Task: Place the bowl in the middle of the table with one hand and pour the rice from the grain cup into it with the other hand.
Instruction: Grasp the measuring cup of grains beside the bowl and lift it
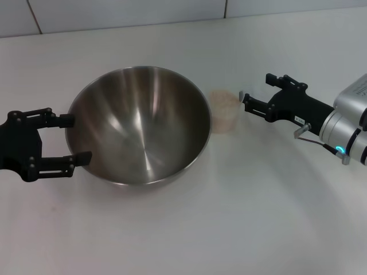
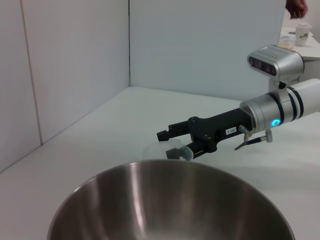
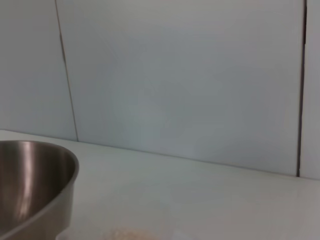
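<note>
While the bowl sits mid-bench, the rice-filled cup stands upright just beside its rim, directly ahead of the spread right pincer, the nearer one, with the left pincer spread at the bowl's opposite rim.

bowl mid-table, grain cup just right, rice inside cup

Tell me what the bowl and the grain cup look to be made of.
The bowl: apparently stainless steel, with a brushed shiny inside that shows streaky reflections. The grain cup: seemingly clear, colourless plastic, since the pale rice shows through its wall; glass can't be ruled out.
</note>
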Action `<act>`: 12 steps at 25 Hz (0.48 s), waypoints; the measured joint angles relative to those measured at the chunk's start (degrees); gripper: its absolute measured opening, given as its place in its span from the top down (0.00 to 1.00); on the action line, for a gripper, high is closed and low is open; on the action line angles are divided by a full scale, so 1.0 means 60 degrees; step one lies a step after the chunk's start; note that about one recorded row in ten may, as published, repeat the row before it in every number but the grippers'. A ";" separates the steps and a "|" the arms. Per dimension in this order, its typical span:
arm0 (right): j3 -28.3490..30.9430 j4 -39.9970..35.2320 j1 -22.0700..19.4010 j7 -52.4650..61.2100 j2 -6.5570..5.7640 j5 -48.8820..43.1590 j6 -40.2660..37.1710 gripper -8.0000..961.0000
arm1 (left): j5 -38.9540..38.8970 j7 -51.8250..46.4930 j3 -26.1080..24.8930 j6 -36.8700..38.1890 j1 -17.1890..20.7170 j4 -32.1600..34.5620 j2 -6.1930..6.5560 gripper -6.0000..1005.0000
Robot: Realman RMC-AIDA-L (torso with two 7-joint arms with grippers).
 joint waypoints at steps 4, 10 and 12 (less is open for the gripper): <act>0.0004 0.0020 0.0070 -0.0176 0.0011 0.0007 0.0045 0.14 | 0.0129 -0.0029 0.0000 0.0002 -0.0025 -0.0013 0.0000 0.19; 0.0019 0.0138 0.0104 -0.0319 0.0015 0.0144 0.0047 0.20 | 0.0212 -0.0067 0.0000 0.0005 -0.0046 -0.0004 0.0000 0.19; 0.0019 0.0193 0.0104 -0.0491 0.0015 0.0244 0.0027 0.27 | 0.0221 -0.0077 0.0000 0.0007 -0.0056 -0.0003 -0.0001 0.19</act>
